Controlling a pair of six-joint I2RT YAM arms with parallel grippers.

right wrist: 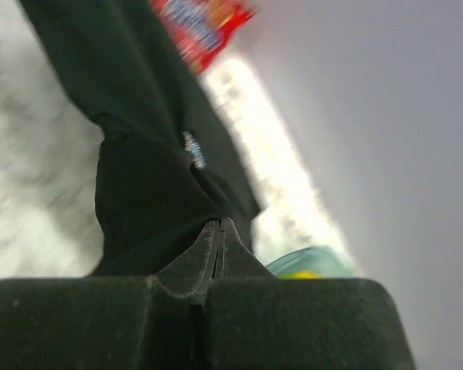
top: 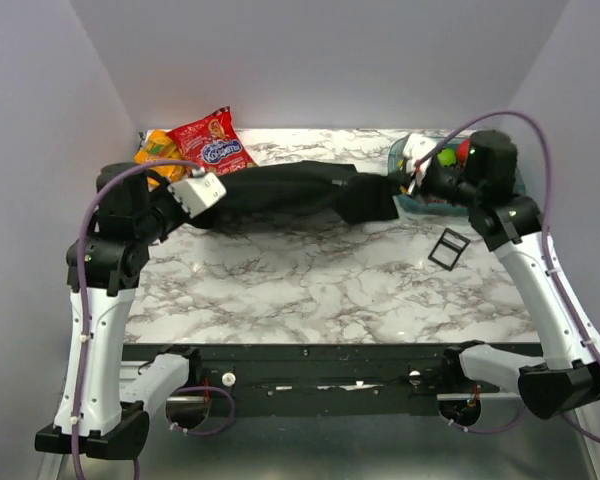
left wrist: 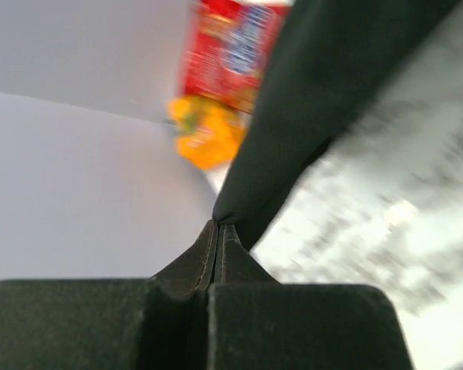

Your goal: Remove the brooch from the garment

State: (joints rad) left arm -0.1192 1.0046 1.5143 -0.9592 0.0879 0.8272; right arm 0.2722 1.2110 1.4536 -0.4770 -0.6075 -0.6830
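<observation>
The black T-shirt [top: 290, 192] hangs stretched above the marble table between my two grippers. My left gripper [top: 223, 190] is shut on its left end, seen in the left wrist view [left wrist: 218, 223] where the cloth [left wrist: 309, 92] runs up and away. My right gripper [top: 408, 186] is shut on its right end; in the right wrist view [right wrist: 220, 222] the jaws pinch the black cloth [right wrist: 139, 116]. The brooch [right wrist: 194, 150], a tiny silvery glint, sits on the cloth just beyond the right fingertips. It shows as a small glint in the top view.
A red snack bag [top: 212, 140] and an orange bag [top: 158, 150] lie at the back left. A teal bowl [top: 412, 172] with coloured items stands at the back right behind the right wrist. A small black square tray [top: 449, 248] lies right of centre.
</observation>
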